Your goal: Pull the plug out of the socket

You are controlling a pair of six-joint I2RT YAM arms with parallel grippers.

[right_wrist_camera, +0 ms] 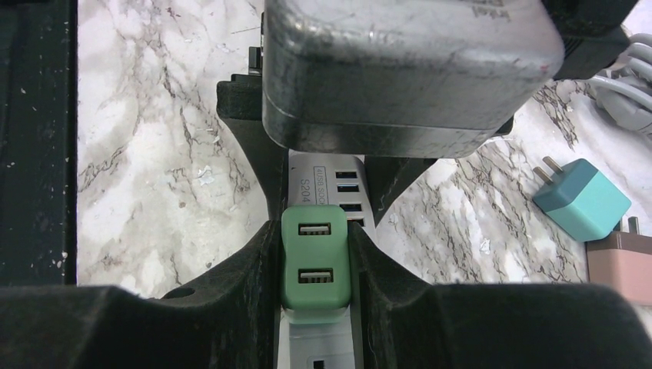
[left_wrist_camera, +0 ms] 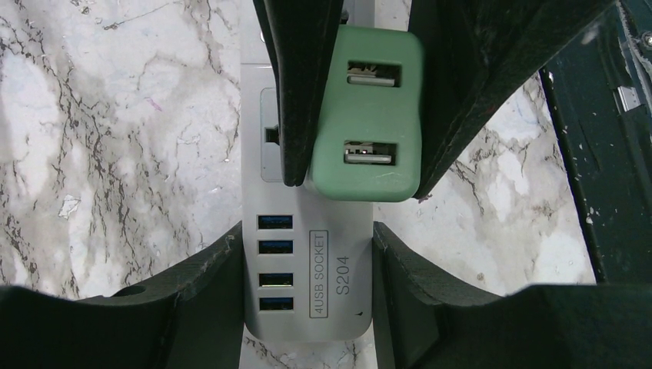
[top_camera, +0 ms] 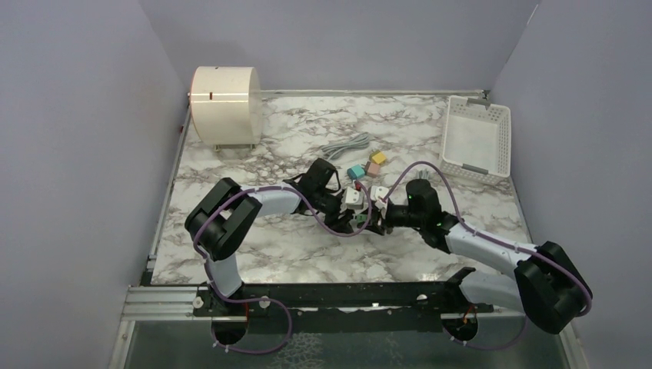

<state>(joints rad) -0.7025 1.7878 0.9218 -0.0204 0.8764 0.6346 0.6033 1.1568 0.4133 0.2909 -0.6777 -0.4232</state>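
Note:
A grey power strip marked "4USB SOCKET" lies on the marble table. A green two-port USB plug stands on its face, and its pins do not show. My left gripper is shut on the strip's USB end, one finger on each long side. My right gripper is shut on the green plug, a finger on each side, with the strip beneath it. In the top view both grippers meet at the table's middle, the left gripper facing the right gripper. The plug is mostly hidden there.
A teal adapter and a pink one lie just behind the strip. A yellow cube and a coiled grey cable lie behind. A white basket stands back right and a cream cylinder back left.

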